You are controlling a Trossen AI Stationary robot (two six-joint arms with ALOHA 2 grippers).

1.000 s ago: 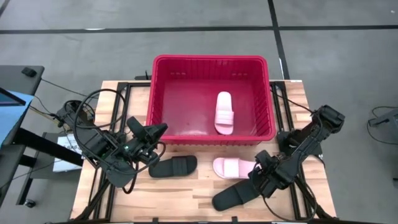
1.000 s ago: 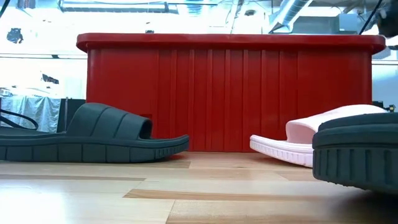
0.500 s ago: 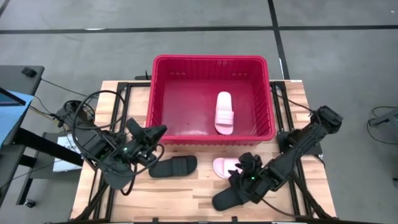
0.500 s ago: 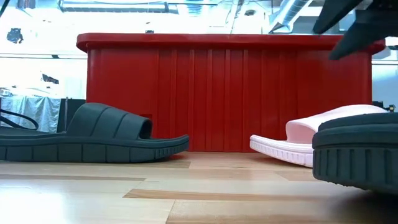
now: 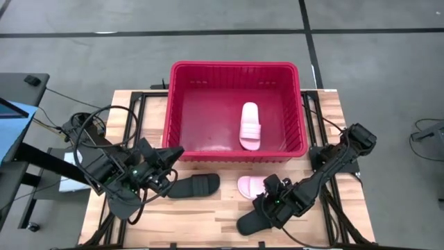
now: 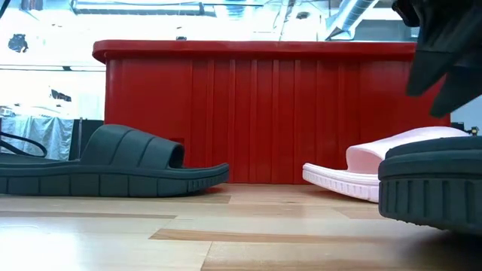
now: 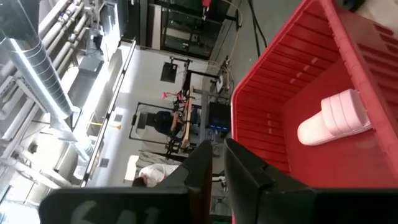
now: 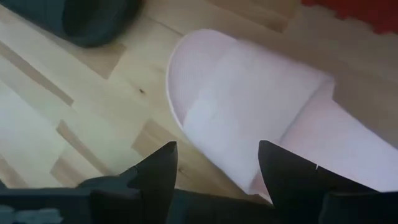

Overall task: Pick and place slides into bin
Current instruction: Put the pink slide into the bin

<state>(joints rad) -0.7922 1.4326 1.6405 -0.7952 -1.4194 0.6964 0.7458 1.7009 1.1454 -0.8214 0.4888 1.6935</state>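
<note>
Table [image 5: 326,104]: your wooden work surface carried the bin at its far side and three slides on its near half.

Bin [image 5: 234,68]: the large red perforated basket stood upright on the table. It held one pale pink slide [image 5: 250,126], lying flat toward the right side of the floor; the left wrist view showed the same slide [image 7: 334,118] inside the red walls.

Black slide, left [image 5: 193,186]: it lay flat on the table in front of the bin, just beside your left hand.

Black slide, right [image 5: 255,221]: it lay at the near edge, partly under your right arm.

Pink slide on the table [image 5: 251,185]: it lay between the two black ones, close to the bin's front wall, strap up.

Right hand [image 5: 269,196]: it hung directly over the pink slide on the table, fingers [image 8: 155,171] about half open, holding nothing.

Left hand [image 5: 168,156]: it was raised near the bin's front left corner, fingers [image 7: 200,163] nearly together, holding nothing.
</note>
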